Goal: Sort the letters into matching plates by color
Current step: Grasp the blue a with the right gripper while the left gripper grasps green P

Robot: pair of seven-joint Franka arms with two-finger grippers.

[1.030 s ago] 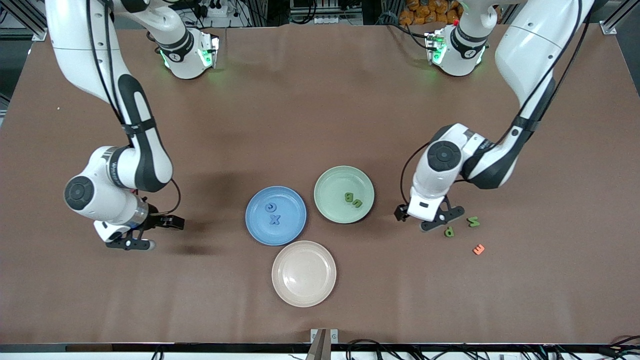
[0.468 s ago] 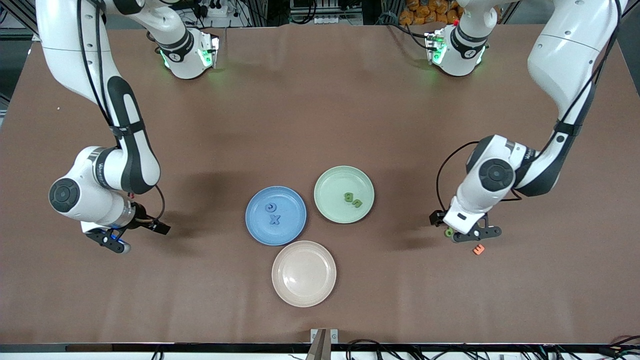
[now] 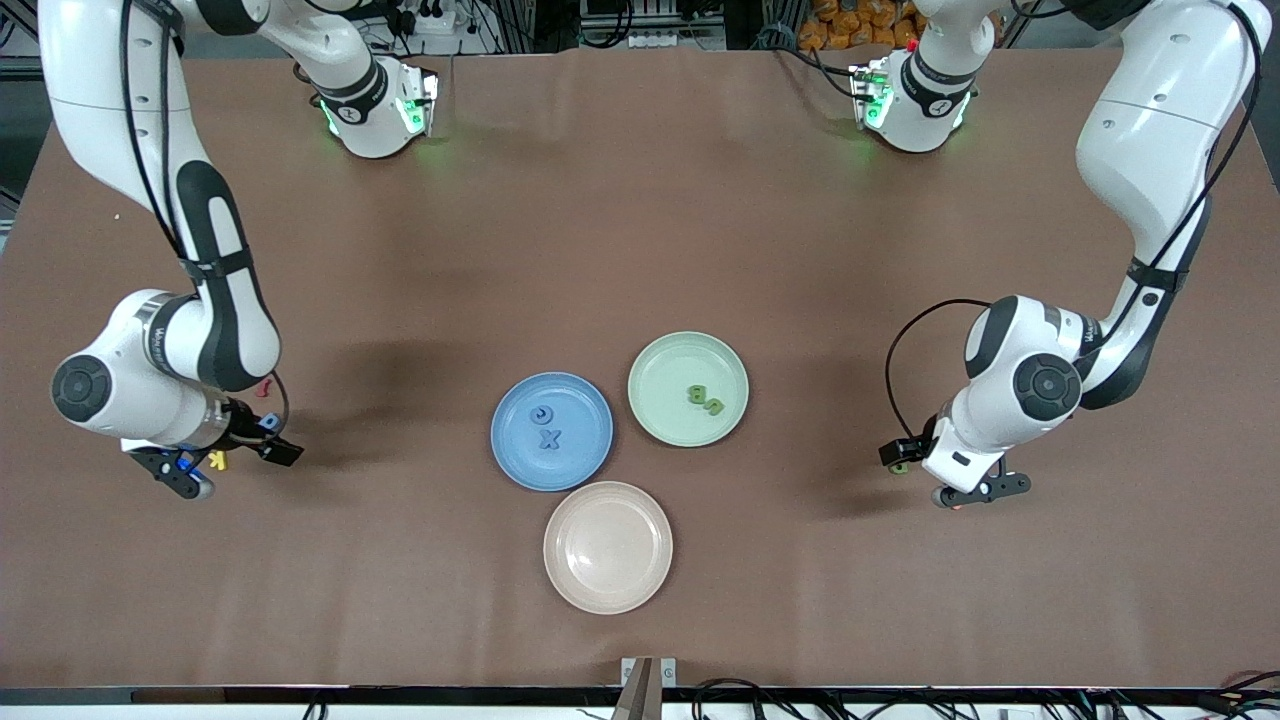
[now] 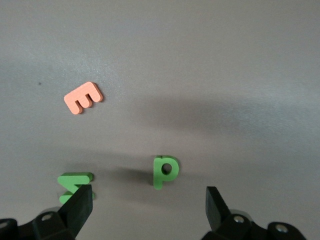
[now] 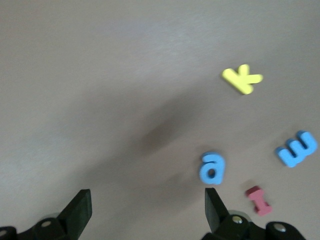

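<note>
The blue plate [image 3: 578, 452] holds two blue letters [image 3: 545, 427]. The pale green plate [image 3: 662, 372] beside it holds two green letters [image 3: 705, 400]. My left gripper [image 3: 975, 488] is open and empty, low over the table toward the left arm's end. Its wrist view shows a green "p" [image 4: 165, 171] just ahead of the left gripper [image 4: 149, 210], and a second green letter [image 4: 74, 182] partly hidden by one finger. My right gripper [image 3: 185, 478] is open and empty toward the right arm's end. Its wrist view shows a blue "a" [image 5: 212, 167] by one fingertip of the right gripper [image 5: 147, 210], and a blue "w" [image 5: 297, 148].
A beige plate [image 3: 608, 546] lies nearer the front camera than the other two plates. An orange "E" [image 4: 83, 97] lies near the green letters. A yellow "k" [image 5: 241, 79] and a red "I" [image 5: 258, 199] lie near the blue letters.
Both arms have swung away from the plates toward their own ends of the table. The left gripper now hangs over the green letters, the right over the blue ones.
</note>
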